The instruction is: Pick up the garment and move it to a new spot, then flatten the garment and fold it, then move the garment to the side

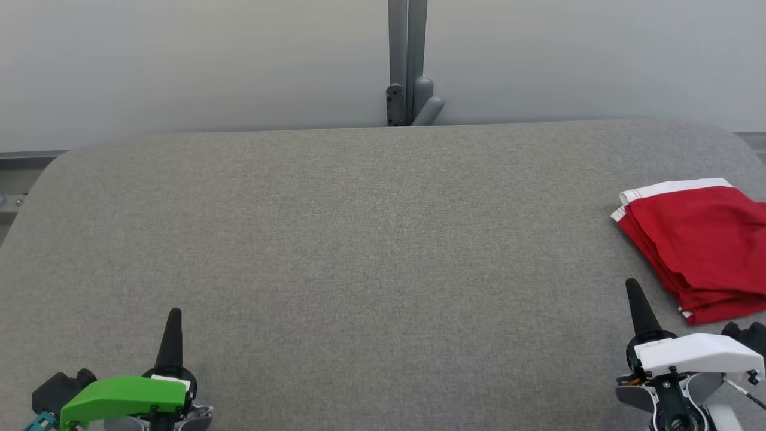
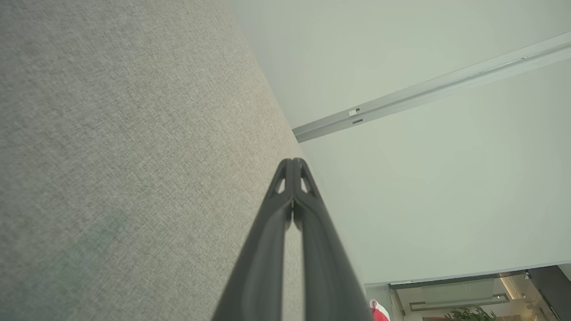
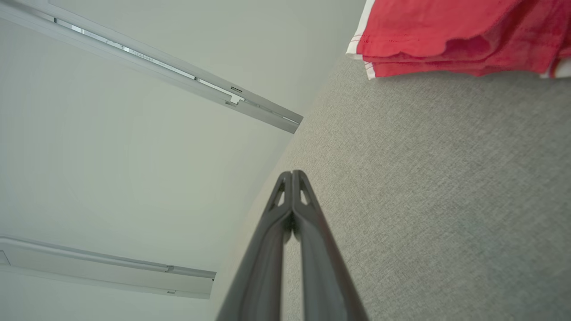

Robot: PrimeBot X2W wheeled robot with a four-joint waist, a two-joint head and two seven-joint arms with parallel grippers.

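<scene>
In the head view, the folded red garment with white trim (image 1: 700,248) lay at the right edge of the grey fabric-covered counter (image 1: 359,239), partly cut off by the frame. The left end effector (image 1: 173,329), under a green cover, sat at the lower left with its two dark fingers pressed together, well apart from the garment. The right end effector (image 1: 638,306), under a white cover, sat at the lower right, fingers likewise together and gripping nothing, its tip near the garment's front edge but not touching. A grey metal post (image 1: 407,60) stood behind the counter against a pale wall (image 1: 179,60).

In the left wrist view, the left end effector (image 2: 293,178) pointed along the counter, tips meeting.

In the right wrist view, the right end effector (image 3: 292,187) was closed above bare counter, the garment (image 3: 446,35) ahead of it.
</scene>
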